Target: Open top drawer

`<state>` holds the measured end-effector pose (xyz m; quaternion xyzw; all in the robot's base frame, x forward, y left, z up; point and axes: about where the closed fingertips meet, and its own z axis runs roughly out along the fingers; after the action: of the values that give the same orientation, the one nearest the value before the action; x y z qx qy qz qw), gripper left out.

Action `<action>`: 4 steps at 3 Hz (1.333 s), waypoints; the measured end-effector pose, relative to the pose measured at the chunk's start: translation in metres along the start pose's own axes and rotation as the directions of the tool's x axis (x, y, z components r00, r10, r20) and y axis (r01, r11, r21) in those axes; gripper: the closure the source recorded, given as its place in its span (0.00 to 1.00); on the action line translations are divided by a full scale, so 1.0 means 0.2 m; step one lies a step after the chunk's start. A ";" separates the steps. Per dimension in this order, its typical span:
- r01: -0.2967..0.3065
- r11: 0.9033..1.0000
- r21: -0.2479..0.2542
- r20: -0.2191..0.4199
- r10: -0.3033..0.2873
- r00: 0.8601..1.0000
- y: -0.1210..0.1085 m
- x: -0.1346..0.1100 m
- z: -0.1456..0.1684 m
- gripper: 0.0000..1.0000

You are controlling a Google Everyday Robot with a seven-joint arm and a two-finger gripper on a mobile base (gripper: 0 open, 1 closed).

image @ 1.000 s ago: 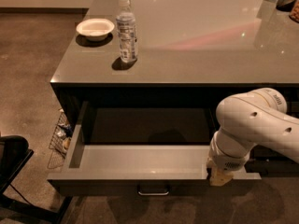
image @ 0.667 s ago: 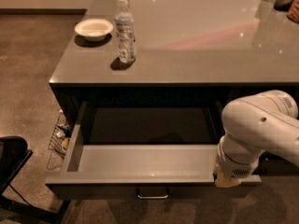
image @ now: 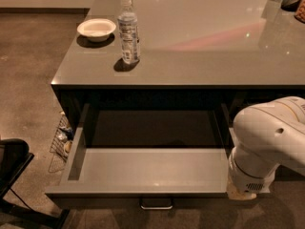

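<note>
The top drawer under the grey counter stands pulled far out toward me. Its smooth grey inside shows and holds nothing. Its small metal bar handle sits at the middle of the front panel, at the bottom edge of the view. My white arm hangs over the drawer's right front corner. The gripper points down at that corner, just short of the drawer's right end, mostly hidden by the wrist. It is to the right of the handle and apart from it.
A clear water bottle and a white bowl stand on the counter top at the back left. A wire basket sits on the floor by the cabinet's left side. A dark chair is at the lower left.
My arm has shifted to the right along the drawer's front, from over the panel to its right corner. The drawer stands open throughout, now slightly further out.
</note>
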<state>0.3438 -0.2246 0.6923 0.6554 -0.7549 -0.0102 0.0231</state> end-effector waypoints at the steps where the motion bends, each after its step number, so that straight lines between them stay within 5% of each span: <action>1: 0.000 1.000 0.000 0.000 0.000 1.000 0.00 0.00 0.00 1.00; 3: 0.033 0.986 0.161 0.010 -0.035 0.999 -0.26 0.07 -0.23 1.00; 4: 0.088 0.970 0.224 0.093 -0.112 0.989 -0.48 -0.02 -0.30 1.00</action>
<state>0.4417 -0.2324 0.7473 0.6897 -0.7175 0.0377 -0.0897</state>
